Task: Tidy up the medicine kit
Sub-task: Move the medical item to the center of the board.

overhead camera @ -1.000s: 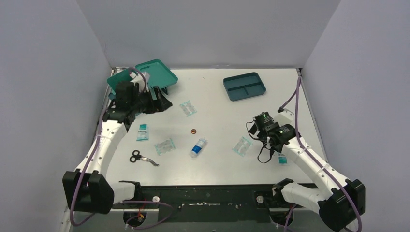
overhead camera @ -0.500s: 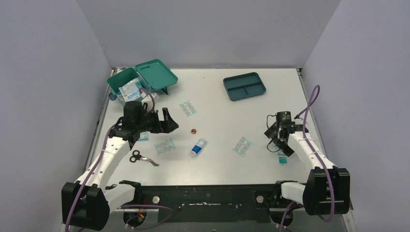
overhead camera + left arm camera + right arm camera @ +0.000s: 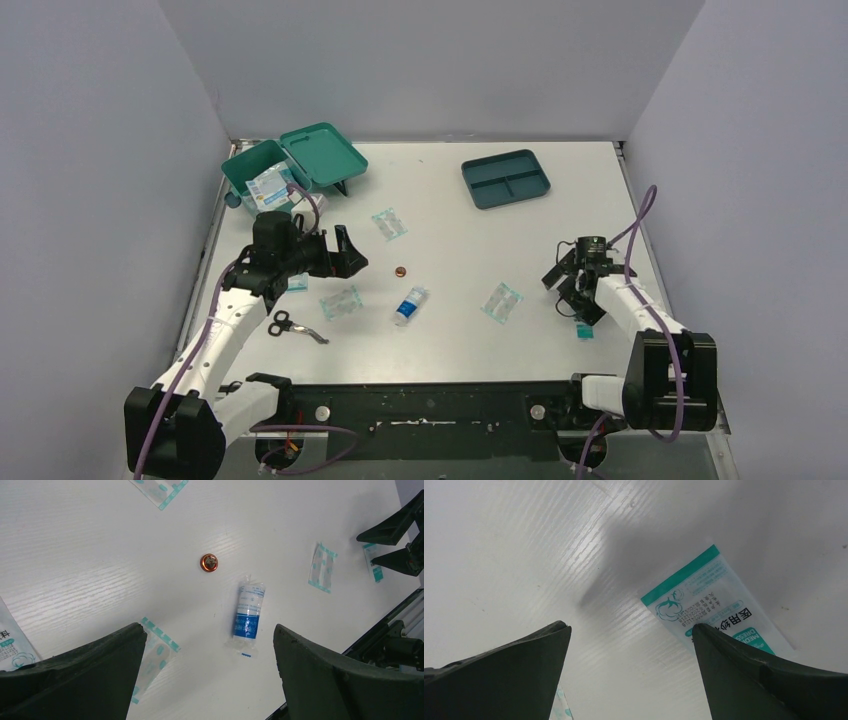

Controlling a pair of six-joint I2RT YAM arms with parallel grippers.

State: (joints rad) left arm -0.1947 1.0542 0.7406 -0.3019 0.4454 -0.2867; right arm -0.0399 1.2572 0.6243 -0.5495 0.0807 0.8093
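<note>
While the teal-green rectangular plastic medicine kit (image 3: 262, 166) sits in the far left corner of the tabletop (image 3: 450, 230) with its hinged lid thrown back and white packets inside, the left gripper (image 3: 350, 252) hangs released and empty left of the tabletop's middle. Below it lie a small round copper-coloured cap (image 3: 209, 562) and a blue-and-white wrapped bandage roll (image 3: 248, 615), apart from each other. Near the right edge, the right gripper (image 3: 631, 655) is also spread wide, grasping nothing, poised just above a white-and-teal flat gauze packet (image 3: 719, 615). A darker blue-teal divided plastic tray (image 3: 506, 179) rests near the far edge.
</note>
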